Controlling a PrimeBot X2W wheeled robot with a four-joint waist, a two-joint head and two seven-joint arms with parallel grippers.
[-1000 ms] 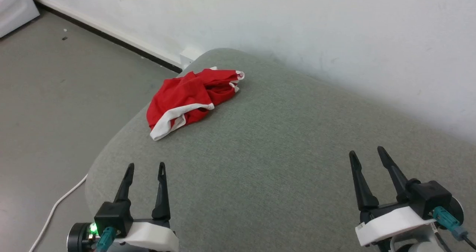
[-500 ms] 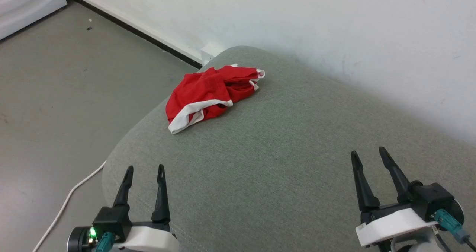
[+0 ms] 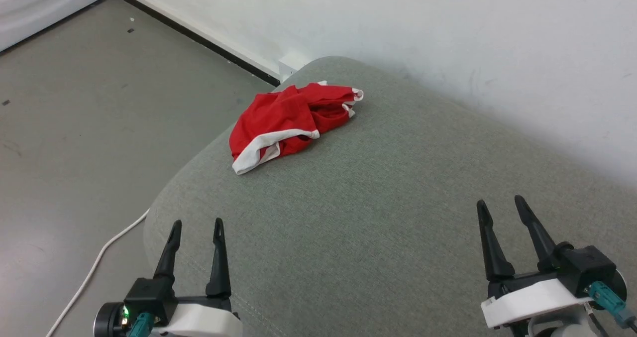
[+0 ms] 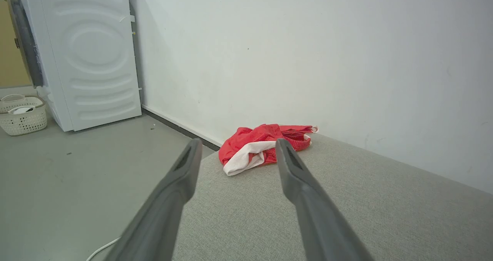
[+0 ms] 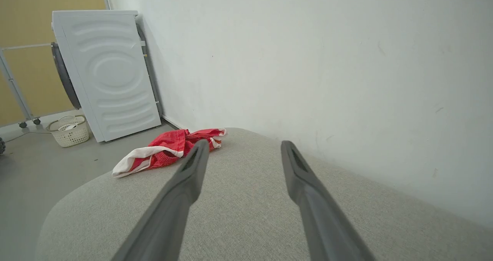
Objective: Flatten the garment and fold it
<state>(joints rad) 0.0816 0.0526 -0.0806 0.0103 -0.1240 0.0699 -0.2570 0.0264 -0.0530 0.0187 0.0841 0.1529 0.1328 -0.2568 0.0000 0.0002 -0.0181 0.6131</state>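
Left end effector and right end effector, both wide open & empty at 7 and 5 o'clock, look pre-reach: next move prob. needs a long reach to the garment, crumpled at 11 o'clock near the rounded edge of the surface, w/ bare room btwn.

A grey woven-fabric cushion with a rounded edge lies beneath and ahead of the left gripper and the right gripper. A white wall, lightly scuffed, rises beyond both sets of fingertips. A dark baseboard strip runs along its foot. Smooth grey floor extends left of the left gripper and carries a white cable. Far ahead and left of the left gripper stands a white washing machine, with a white woven basket beside it. Lighting is even and diffuse.
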